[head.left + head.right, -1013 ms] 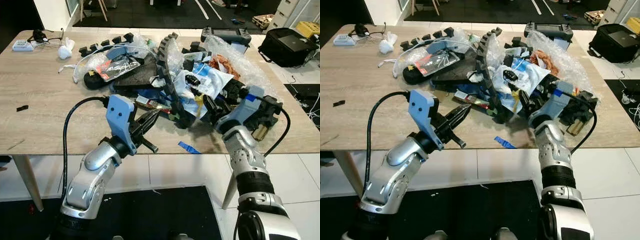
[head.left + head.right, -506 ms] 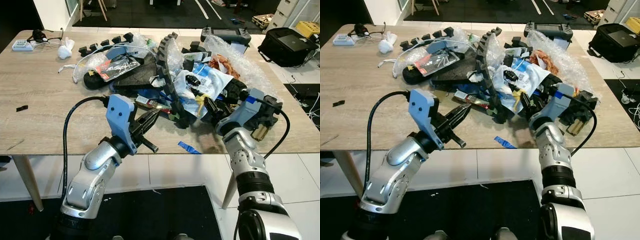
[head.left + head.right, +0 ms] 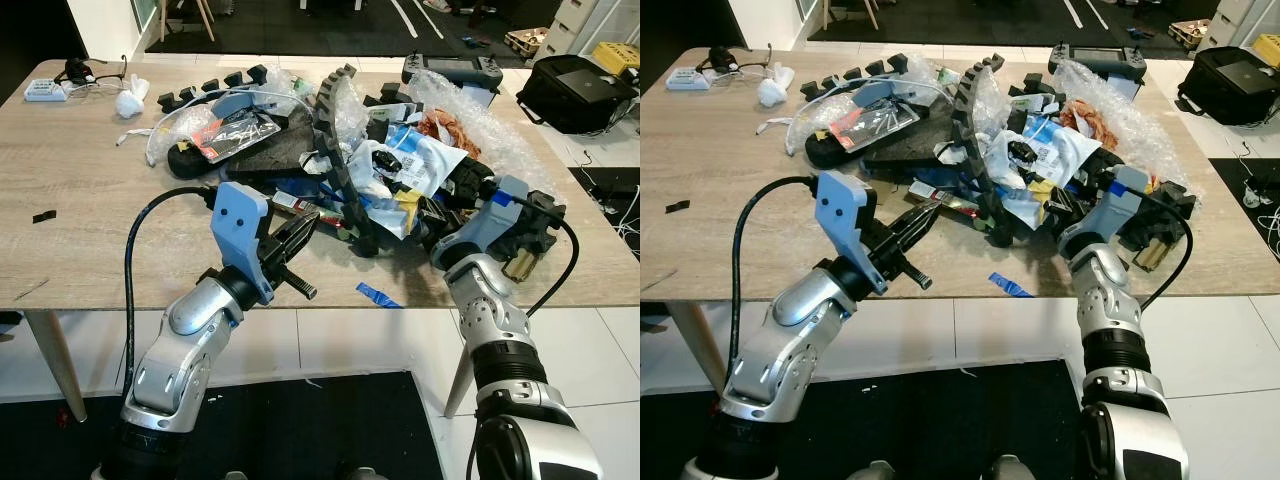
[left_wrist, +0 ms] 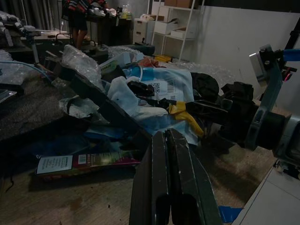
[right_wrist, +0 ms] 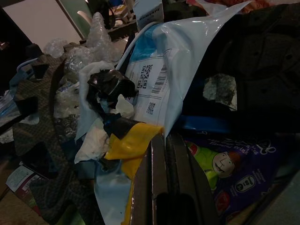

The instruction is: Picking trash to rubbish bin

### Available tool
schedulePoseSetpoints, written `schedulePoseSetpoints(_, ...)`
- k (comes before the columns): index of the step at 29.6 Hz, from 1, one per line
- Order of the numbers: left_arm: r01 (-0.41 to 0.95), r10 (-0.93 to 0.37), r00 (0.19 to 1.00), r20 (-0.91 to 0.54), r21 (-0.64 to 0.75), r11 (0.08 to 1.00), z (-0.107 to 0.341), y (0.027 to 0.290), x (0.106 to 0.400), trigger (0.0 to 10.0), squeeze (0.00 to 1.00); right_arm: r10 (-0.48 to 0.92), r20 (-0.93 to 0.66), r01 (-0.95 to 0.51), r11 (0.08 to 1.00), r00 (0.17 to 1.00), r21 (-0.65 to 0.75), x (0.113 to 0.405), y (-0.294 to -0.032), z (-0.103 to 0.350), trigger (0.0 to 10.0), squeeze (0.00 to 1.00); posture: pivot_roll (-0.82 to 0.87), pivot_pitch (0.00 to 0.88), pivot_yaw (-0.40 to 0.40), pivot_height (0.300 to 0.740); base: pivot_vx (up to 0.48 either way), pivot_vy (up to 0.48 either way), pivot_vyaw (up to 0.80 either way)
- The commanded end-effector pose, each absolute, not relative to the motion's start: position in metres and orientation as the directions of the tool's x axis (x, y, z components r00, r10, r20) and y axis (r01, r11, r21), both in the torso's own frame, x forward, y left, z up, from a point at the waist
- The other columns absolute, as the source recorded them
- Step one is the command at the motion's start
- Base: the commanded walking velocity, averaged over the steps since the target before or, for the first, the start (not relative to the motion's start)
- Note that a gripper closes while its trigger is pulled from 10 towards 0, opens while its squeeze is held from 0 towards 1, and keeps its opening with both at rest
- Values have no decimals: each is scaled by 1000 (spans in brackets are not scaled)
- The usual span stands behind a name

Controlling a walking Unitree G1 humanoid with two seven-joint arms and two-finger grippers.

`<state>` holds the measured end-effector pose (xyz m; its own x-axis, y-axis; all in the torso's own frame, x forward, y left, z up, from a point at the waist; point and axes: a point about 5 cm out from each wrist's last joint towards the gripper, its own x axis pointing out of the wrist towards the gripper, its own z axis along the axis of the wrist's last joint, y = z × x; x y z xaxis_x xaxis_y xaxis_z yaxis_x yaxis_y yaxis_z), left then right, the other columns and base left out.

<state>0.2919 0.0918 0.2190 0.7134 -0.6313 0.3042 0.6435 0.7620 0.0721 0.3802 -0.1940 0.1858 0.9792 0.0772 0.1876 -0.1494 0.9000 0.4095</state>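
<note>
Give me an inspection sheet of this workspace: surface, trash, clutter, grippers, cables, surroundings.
Surface: wooden table, trash heaped at its middle and right.
Job's things: trash pile with bubble wrap, a white and blue mailer bag, black foam pieces; a blue scrap lies apart near the front edge. Rubbish bin: nothing seen.
Clutter: crumpled white tissue and glasses at the far left corner.
Grippers: left gripper shut, pointing at the pile's near edge; right gripper shut on the mailer bag's edge.
Cables: black cable looping from the left wrist.
Surroundings: black bag on the floor, right.
</note>
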Motion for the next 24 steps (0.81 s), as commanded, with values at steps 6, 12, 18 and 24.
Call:
schedulePoseSetpoints(6, 640, -629, 717, 301, 74, 765, 216, 91, 292, 10000, 0, 62, 213, -146, 903, 975, 403, 380, -198, 191, 588, 0, 13, 177, -30, 740, 0, 0, 0)
schedulePoseSetpoints(12, 637, -625, 717, 307, 75, 767, 218, 93, 293, 10000, 0, 49, 346, -185, 909, 937, 373, 374, -189, 229, 510, 0, 15, 183, -31, 740, 0, 0, 0)
schedulePoseSetpoints(18, 639, -626, 717, 306, 70, 766, 217, 93, 292, 10000, 0, 61, 431, -220, 918, 900, 330, 366, -181, 255, 824, 0, 12, 188, -31, 740, 0, 0, 0)
schedulePoseSetpoints(24, 642, -628, 715, 307, 67, 763, 217, 92, 292, 10000, 0, 74, 473, -238, 924, 878, 299, 362, -178, 269, 1176, 0, 9, 195, -31, 740, 0, 0, 0)
